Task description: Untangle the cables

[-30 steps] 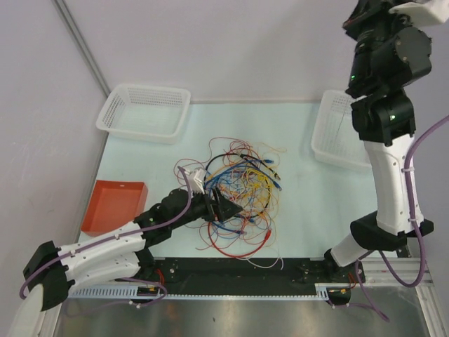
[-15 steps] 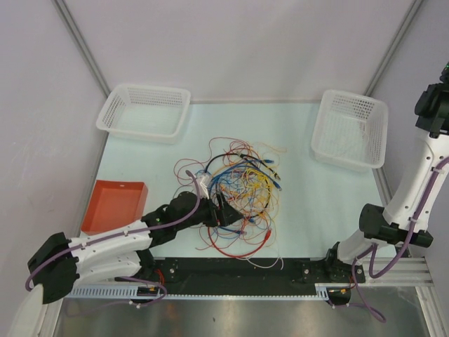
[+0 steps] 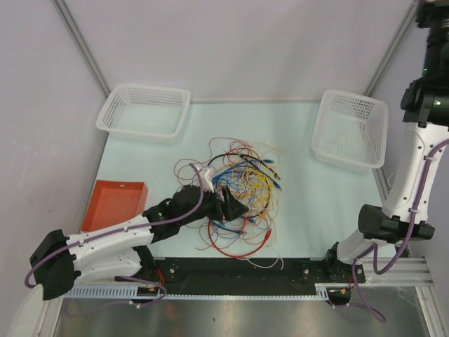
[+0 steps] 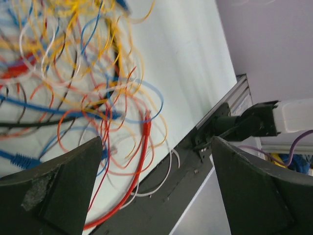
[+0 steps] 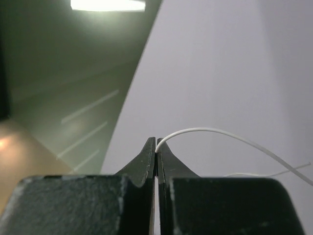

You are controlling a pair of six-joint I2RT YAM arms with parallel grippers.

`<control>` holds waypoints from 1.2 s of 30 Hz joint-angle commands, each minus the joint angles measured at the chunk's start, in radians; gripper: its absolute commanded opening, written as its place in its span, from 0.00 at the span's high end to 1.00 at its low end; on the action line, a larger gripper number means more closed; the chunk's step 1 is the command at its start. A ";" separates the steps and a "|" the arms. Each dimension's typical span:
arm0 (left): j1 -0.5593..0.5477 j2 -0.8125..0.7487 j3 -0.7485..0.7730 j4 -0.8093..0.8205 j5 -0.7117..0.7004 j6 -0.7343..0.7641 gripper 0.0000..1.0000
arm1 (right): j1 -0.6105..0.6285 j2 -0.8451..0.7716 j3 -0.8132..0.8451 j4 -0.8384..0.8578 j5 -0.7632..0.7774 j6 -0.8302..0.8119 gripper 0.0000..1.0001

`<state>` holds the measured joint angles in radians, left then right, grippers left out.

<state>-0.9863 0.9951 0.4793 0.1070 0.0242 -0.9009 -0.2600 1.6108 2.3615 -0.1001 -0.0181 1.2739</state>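
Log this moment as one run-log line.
task: untangle cables | left gripper: open, low over cable tangle, gripping nothing | right gripper: shut on white cable, up high

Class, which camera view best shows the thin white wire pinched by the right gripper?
Right wrist: the white wire arcs out from the shut right gripper. The top external view cuts that gripper off; the left wrist view faces the tangled cables.
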 commanded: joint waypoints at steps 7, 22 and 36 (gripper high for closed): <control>-0.006 -0.096 0.217 -0.047 -0.188 0.227 0.01 | 0.503 -0.133 -0.145 -0.329 -0.169 -0.393 1.00; -0.060 -0.244 -0.189 0.784 -0.276 0.558 0.00 | 0.988 -0.166 -0.188 -0.549 -0.080 -0.553 1.00; -0.086 0.250 -0.025 1.362 -0.332 0.878 0.00 | 1.157 -0.213 -0.329 -0.529 -0.114 -0.446 1.00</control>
<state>-1.0687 1.1557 0.3550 1.2152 -0.2611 -0.1402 0.8749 1.4544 2.0689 -0.6559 -0.1135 0.7872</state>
